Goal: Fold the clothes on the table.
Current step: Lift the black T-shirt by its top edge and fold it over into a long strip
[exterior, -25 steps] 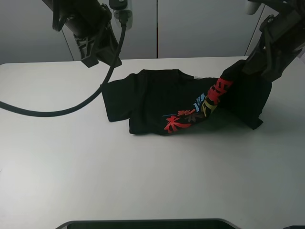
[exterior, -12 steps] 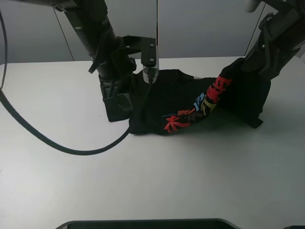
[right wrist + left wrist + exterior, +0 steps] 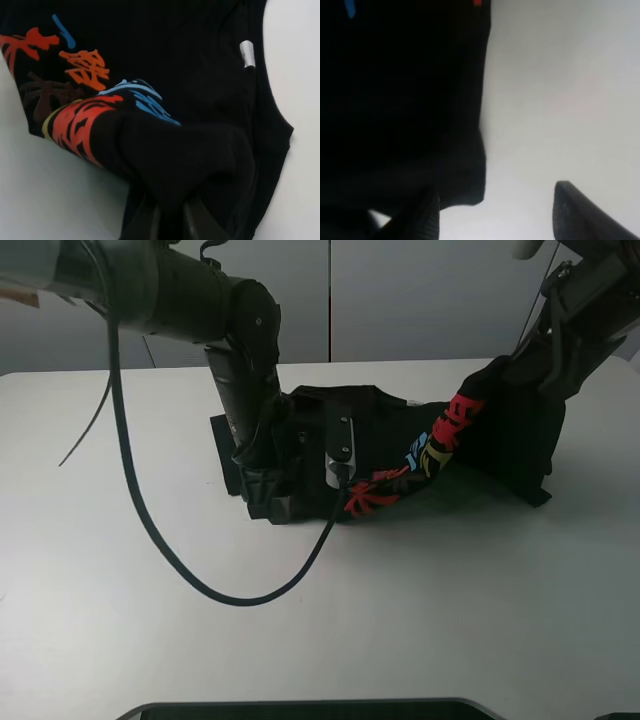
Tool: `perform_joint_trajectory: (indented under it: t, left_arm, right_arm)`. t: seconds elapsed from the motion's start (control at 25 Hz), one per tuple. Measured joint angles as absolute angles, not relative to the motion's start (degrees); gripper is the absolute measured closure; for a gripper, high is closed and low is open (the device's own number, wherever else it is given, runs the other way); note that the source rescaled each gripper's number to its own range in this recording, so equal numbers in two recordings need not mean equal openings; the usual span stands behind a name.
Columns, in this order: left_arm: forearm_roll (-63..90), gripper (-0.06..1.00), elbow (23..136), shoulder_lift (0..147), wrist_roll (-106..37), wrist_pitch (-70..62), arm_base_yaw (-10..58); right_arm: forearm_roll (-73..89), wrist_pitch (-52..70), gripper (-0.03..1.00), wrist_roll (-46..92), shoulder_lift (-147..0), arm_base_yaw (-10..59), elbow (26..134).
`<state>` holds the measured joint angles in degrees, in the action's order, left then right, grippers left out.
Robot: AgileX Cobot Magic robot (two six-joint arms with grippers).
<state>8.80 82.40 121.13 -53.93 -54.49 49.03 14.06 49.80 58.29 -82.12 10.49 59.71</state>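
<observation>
A black T-shirt [image 3: 320, 440] with a red, blue and yellow print lies on the white table [image 3: 140, 630]. My right gripper [image 3: 517, 365] is shut on the shirt's right part and holds it lifted, so the printed side [image 3: 450, 430] hangs folded over. In the right wrist view the fingers [image 3: 145, 220] pinch a bunched fold of black cloth [image 3: 190, 150]. My left gripper [image 3: 270, 500] is low at the shirt's front left corner. In the left wrist view it [image 3: 492, 215] is open, with the shirt's corner [image 3: 465, 185] between the fingertips [image 3: 425, 215].
The left arm's black cable [image 3: 230, 595] loops over the table in front of the shirt. A dark rounded edge [image 3: 300, 708] runs along the table's front. Grey cabinet panels [image 3: 400, 290] stand behind the table.
The left arm has swung down from the back left onto the shirt's front left corner. The right gripper has stayed shut on the lifted cloth, barely moving.
</observation>
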Motion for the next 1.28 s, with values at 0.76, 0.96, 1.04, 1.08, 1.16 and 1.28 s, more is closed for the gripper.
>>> perform_joint_trajectory:
  t: [0.76,0.96,1.04,1.08,1.16,1.28]
  left_arm:
    - [2.39,0.14,82.4,125.61,-47.2,-49.33,51.13]
    - [-1.45,0.28,82.4,125.61,-44.42,-47.94,51.13]
    - [-1.96,0.41,82.4,125.74,-44.02,-47.45,51.13]
    - [-2.05,0.46,82.4,125.97,-43.95,-47.35,51.13]
    - [-1.95,0.48,82.4,126.36,-43.95,-47.22,51.13]
    - [-1.52,0.38,82.4,126.46,-43.95,-47.11,51.13]
  right_arm:
    - [15.74,49.76,0.97,58.29,-82.12,10.49,59.71]
    - [15.97,49.76,0.97,58.29,-82.12,10.49,59.71]
    - [16.35,49.76,0.97,58.29,-82.12,10.49,59.71]
    - [16.61,49.76,0.97,58.29,-82.12,10.49,59.71]
    - [17.03,49.76,0.97,58.29,-82.12,10.49,59.71]
    - [17.03,49.76,0.97,58.29,-82.12,10.49,59.71]
